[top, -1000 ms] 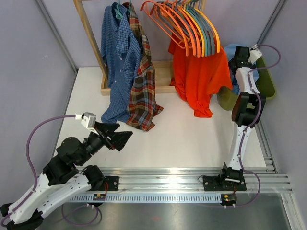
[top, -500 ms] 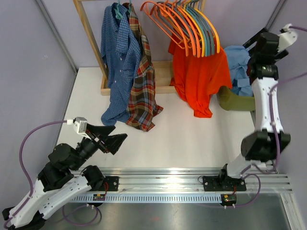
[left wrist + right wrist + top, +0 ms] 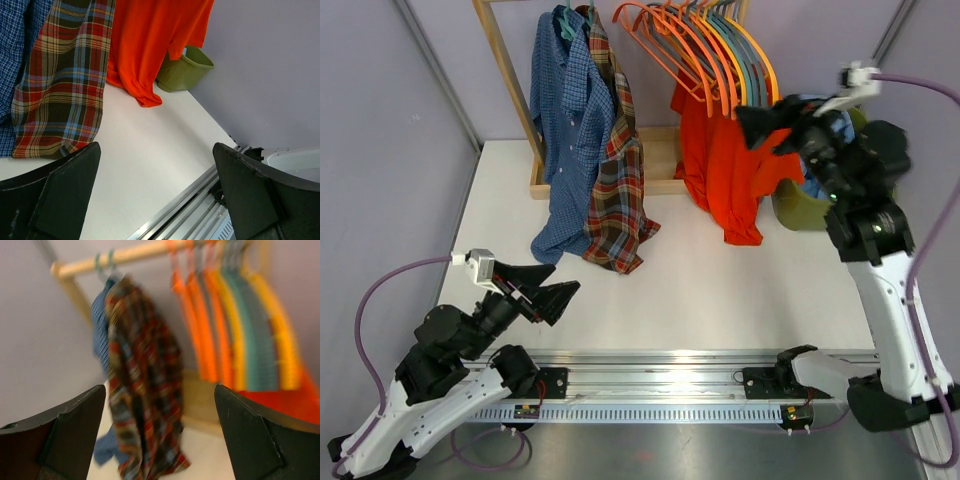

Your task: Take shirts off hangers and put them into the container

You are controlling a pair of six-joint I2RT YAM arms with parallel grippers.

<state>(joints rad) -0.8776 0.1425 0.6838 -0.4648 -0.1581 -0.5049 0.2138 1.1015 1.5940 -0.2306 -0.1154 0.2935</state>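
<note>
On the wooden rail hang a dark blue check shirt (image 3: 555, 110), a plaid shirt (image 3: 617, 190) and an orange-red shirt (image 3: 730, 175), beside a bunch of bare orange, teal and yellow hangers (image 3: 720, 55). The olive-green container (image 3: 798, 210) stands at the right, with a light blue shirt (image 3: 814, 186) in it, mostly hidden by my right arm. My right gripper (image 3: 765, 125) is open and empty, raised next to the hangers (image 3: 240, 325) and facing the plaid shirt (image 3: 145, 390). Low at the near left, my left gripper (image 3: 548, 290) is open and empty, and it sees the container (image 3: 185, 70).
The rack's wooden upright (image 3: 510, 90) and flat base frame (image 3: 660, 160) stand at the back. Grey walls close in on both sides. An aluminium rail (image 3: 700, 360) runs along the near edge. The shirt tails (image 3: 65, 115) trail on the white table (image 3: 720, 290).
My right arm has swung up from over the container and leftward to the hangers, its jaws opening wide. The light blue shirt stays in the container. My left arm has drawn back slightly.
</note>
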